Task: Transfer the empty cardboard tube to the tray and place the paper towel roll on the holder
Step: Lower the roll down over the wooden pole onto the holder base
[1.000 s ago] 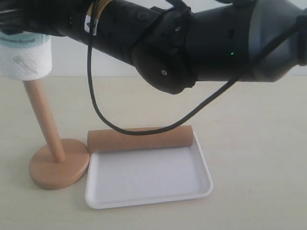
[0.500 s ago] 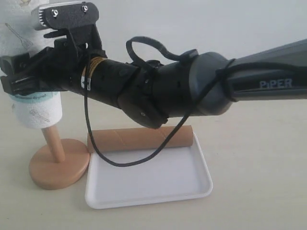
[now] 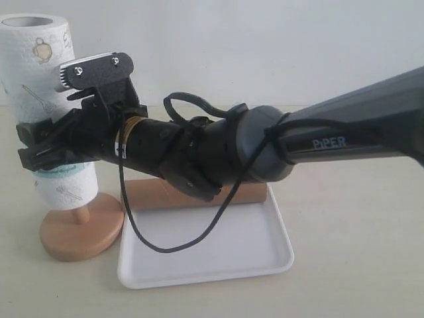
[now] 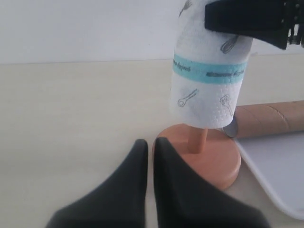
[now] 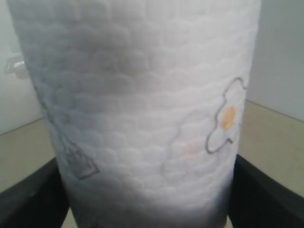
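Lowered since 1 second ago: paper towel roll (image 3: 36, 59) partway down the holder (image 3: 81, 232) pole.
Right gripper (image 3: 46, 147) clamps the roll; keep it plumb, release at the base. Left gripper (image 4: 149, 156) idles, jaws together.

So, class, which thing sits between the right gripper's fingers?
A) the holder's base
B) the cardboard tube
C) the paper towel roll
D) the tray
C: the right gripper clasps the paper towel roll, and its dark fingers flank the roll in the right wrist view.
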You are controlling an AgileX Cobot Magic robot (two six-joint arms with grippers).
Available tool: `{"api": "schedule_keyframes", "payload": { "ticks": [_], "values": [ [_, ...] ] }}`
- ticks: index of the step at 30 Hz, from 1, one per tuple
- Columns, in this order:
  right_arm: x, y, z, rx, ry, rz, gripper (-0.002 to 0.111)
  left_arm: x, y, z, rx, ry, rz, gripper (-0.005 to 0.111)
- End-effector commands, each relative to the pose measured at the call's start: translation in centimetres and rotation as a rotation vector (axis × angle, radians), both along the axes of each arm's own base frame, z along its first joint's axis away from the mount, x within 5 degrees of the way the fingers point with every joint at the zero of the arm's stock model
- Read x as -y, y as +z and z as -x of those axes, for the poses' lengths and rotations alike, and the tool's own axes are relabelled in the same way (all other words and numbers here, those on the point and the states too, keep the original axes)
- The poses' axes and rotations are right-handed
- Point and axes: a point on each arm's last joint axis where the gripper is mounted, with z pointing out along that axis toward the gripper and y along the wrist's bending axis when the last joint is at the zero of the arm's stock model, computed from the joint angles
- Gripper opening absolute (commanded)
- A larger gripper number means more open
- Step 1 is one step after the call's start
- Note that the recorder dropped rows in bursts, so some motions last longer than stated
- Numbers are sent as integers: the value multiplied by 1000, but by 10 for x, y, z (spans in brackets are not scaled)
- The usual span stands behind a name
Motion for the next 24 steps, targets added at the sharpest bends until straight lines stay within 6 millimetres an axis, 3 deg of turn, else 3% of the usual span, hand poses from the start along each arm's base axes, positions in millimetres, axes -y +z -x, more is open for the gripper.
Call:
{"api": "schedule_keyframes", "payload": {
  "ticks": [1,7,17,20,24],
  "values": [
    [-3,-3,-1,4,10,-17,0,0,-1,0,2,2,-11,4],
    [-8,-22,1,-13,23,31,0,0,-1,0,2,2,-11,4],
    [-7,-36,2,-51,12,130,1,0,-1,0,2,2,-11,4],
    [-7,-37,2,-53,10,139,17,0,-1,0,2,2,-11,4],
    [-7,-37,2,-51,11,136,63,0,-1,0,2,2,-11,4]
  ]
}}
